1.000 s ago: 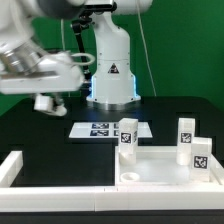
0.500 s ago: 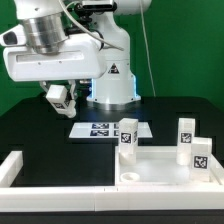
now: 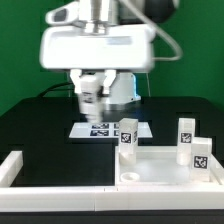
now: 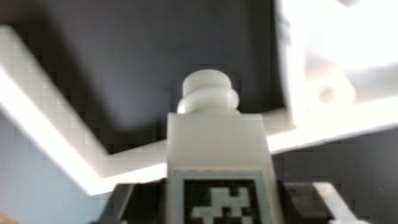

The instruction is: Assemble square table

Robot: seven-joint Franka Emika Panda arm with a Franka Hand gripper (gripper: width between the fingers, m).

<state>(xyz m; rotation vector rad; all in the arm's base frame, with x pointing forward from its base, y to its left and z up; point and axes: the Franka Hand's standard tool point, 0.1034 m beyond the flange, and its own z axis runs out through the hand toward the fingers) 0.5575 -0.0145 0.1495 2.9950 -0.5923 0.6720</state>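
My gripper (image 3: 92, 95) hangs above the back of the black table, shut on a white tagged leg (image 3: 91, 104). In the wrist view that leg (image 4: 221, 150) sits between my fingers (image 4: 128, 203), its tag facing the camera and its rounded screw tip pointing away. The white square tabletop (image 3: 160, 168) lies at the exterior view's right front. Three tagged legs stand upright on it, one at the back-left corner (image 3: 127, 132), one at the back (image 3: 185, 133) and one at the right (image 3: 200, 154). The held leg is above and to the exterior view's left of the tabletop, apart from it.
The marker board (image 3: 104, 129) lies flat just below the held leg. Low white border bars run along the front (image 3: 60, 197) and the exterior view's left (image 3: 10, 168). The robot's base (image 3: 125, 92) stands behind. In the wrist view a white bar (image 4: 63, 130) crosses below the leg.
The arm has swung from the exterior view's left toward the centre, carrying the leg with it. The grip has not changed. The tabletop and its legs have stayed put.
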